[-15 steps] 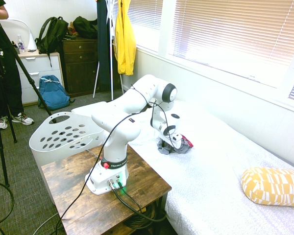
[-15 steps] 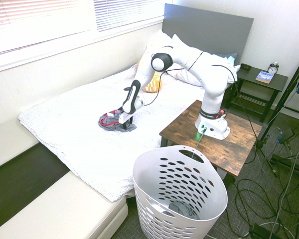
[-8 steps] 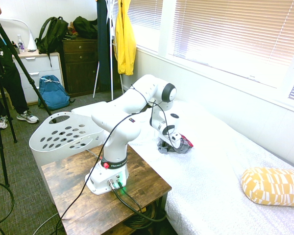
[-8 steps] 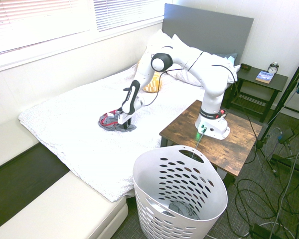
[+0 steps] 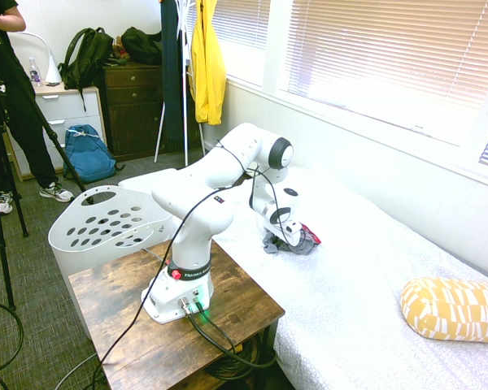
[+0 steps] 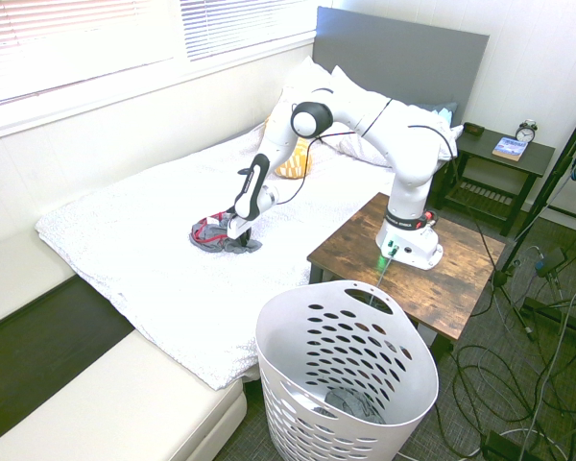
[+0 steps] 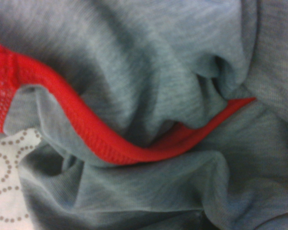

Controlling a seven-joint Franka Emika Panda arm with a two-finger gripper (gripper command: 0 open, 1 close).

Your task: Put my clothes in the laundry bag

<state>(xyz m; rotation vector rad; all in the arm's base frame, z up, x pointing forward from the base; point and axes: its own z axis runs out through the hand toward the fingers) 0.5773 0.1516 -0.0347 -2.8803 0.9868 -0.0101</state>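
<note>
Pinching the clothes (image 6: 211,236), gripper (image 6: 239,240) fully closed.

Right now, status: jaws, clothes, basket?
Gripper down on the clothes, jaws shut on the fabric. Clothes not lifted, on the bed. Laundry bag on the floor by the side table, nothing blocking.

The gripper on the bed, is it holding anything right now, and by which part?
The gripper is shut on the grey clothes, pinching the bundle's edge nearest the arm; the bundle lies on the bed, not yet lifted.
</note>
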